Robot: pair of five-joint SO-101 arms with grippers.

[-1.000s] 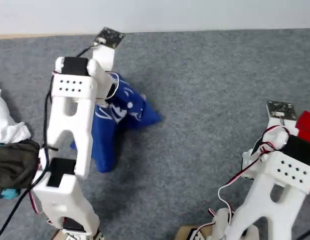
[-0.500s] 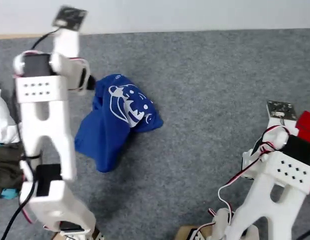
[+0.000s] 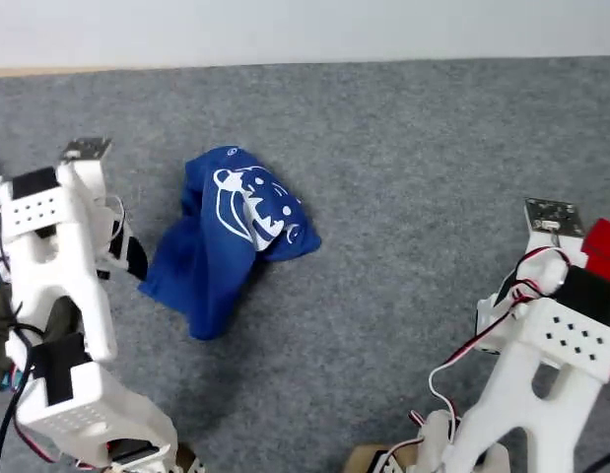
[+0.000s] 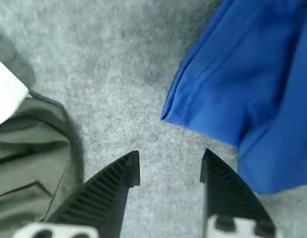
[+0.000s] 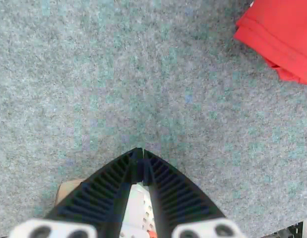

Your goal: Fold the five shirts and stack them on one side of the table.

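One blue shirt (image 3: 226, 246) lies crumpled near the left tool (image 4: 169, 153).

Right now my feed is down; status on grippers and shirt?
Left gripper open, empty, between blue shirt and green shirt. Right gripper shut, empty. Blue shirt crumpled, unfolded.

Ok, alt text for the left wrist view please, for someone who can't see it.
The left claw hangs open and empty over the grey table cover, a corner of the blue shirt just beyond its tips. An olive-green garment and some white cloth lie to its other side.
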